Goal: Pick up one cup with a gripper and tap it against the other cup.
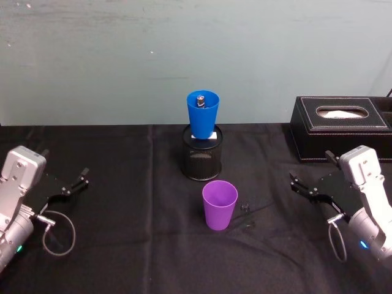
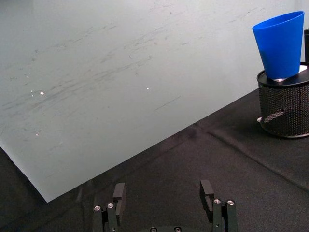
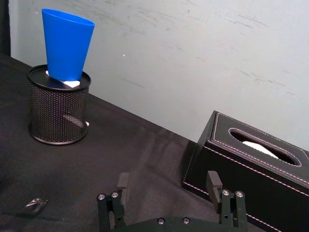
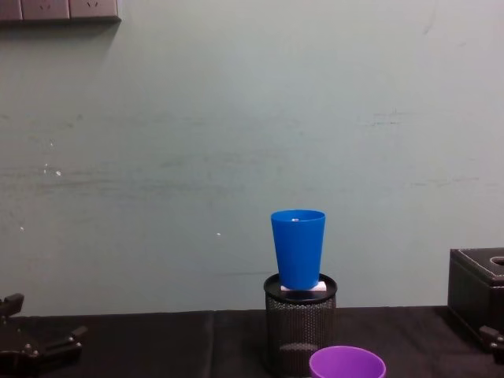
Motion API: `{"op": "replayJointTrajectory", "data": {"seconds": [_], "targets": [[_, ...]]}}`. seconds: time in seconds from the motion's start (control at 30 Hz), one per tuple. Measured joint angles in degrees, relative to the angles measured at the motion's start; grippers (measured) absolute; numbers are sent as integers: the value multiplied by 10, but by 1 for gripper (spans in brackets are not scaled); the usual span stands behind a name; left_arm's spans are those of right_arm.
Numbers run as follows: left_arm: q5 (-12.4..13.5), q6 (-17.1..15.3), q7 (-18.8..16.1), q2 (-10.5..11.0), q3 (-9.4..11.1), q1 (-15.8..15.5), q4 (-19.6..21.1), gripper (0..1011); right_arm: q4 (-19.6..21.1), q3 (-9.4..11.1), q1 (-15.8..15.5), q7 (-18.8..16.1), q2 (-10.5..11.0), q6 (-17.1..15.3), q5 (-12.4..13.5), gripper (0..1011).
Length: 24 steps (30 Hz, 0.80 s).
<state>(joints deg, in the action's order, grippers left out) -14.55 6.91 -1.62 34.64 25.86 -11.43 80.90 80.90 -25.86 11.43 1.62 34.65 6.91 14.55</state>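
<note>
My L gripper (image 2: 163,186) sits near-left, fingers apart, empty; R gripper (image 3: 168,177) near-right, same. Purple cup (image 1: 220,204) upright at center, just nearer than mesh holder (image 1: 203,160) w/ blue cup (image 1: 203,114) on top.

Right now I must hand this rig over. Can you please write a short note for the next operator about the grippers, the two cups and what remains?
Left gripper: fingers open, holding nothing, low at the left side of the black cloth.
Right gripper: fingers open, holding nothing, at the right, in front of the black tissue box.
Purple cup: upright on the cloth, just in front of the mesh pen holder.
Blue cup: upright, standing on the top of the holder.
Done: no cup grasped yet.
Left: grasp the purple cup, lift it, tap it against the blue cup.
</note>
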Motion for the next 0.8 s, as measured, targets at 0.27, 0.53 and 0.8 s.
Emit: {"op": "replayJointTrajectory", "data": {"seconds": [0.27,0.53,0.8], "targets": [[0,0,0,0,0,0,0,1000,0,0,0,0,0,0,0,1003],[0,0,0,0,0,0,0,1000,0,0,0,0,0,0,0,1003],[0,0,0,0,0,0,0,1000,0,0,0,0,0,0,0,1003]]}}
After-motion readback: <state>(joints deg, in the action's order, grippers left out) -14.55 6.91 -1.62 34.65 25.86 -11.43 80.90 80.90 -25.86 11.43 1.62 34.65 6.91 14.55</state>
